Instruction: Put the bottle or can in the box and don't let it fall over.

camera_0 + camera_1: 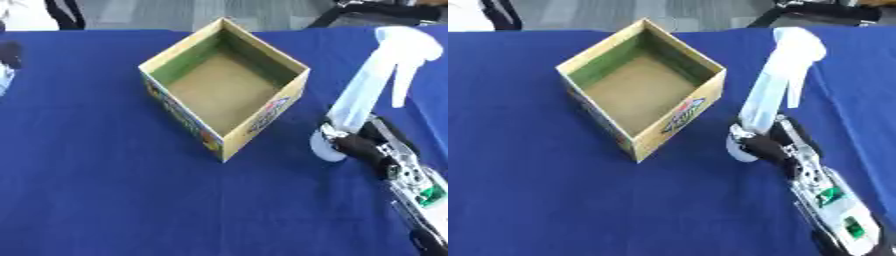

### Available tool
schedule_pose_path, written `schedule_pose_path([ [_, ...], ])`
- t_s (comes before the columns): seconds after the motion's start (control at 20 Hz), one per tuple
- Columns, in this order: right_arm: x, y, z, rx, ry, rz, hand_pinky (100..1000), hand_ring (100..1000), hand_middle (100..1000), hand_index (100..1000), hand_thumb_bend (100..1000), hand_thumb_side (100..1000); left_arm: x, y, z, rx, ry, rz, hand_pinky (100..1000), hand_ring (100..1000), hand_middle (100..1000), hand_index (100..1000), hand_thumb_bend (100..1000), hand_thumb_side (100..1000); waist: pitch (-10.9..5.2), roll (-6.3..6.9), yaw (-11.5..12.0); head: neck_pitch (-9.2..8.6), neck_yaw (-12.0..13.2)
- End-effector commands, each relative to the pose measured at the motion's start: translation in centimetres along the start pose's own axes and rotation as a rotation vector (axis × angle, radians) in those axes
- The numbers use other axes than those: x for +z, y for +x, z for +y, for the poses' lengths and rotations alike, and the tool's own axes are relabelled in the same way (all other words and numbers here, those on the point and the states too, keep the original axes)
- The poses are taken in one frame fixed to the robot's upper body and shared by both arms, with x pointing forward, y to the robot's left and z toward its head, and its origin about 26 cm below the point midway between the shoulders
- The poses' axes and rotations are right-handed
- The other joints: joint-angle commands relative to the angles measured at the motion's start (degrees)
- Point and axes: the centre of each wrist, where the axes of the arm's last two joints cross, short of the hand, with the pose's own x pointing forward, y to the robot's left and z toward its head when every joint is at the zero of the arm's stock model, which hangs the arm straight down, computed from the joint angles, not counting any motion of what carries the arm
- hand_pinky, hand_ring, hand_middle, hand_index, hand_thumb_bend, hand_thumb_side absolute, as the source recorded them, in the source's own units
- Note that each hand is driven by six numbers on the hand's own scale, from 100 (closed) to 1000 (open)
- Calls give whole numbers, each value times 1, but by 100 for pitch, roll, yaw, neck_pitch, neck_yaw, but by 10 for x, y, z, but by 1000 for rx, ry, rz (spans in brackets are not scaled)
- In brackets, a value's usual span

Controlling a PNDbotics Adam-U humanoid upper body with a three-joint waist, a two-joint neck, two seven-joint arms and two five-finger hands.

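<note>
A pale translucent spray bottle (372,82) with a white trigger head stands to the right of the box, leaning toward the upper right. My right hand (360,145) is curled round its lower body, the arm coming up from the lower right corner. The open cardboard box (226,85) sits mid-table with its corner toward me; its brown floor is bare and its outer walls carry coloured print. At the far left edge a dark shape (9,55) shows, which may be my left hand; I cannot make out its fingers.
A blue cloth (96,190) covers the table. Dark chair or stand legs (815,12) and grey floor lie beyond the far edge. A white shape (465,15) shows at the top left.
</note>
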Motion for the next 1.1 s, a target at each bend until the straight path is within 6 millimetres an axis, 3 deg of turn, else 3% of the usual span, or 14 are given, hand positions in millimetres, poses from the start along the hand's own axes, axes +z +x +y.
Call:
schedule_pose_path([
  [0.05,5,14,-9,14,-13,-36,1000,1000,1000,728,100,220,-3,10,2,-17,-10,-32,1000,1000,1000,935,266,231,-93,-8,9,-5,5],
  [0.75,22,62,-18,-28,-13,-146,1000,1000,1000,720,100,200,-3,10,2,-16,-12,-28,1000,1000,1000,934,260,229,-127,-48,44,6,-22],
  [1.1,28,93,-25,-33,16,-237,1000,1000,1000,717,100,250,-3,11,2,-12,-10,-32,1000,1000,1000,934,258,229,-107,-45,72,-9,-54],
])
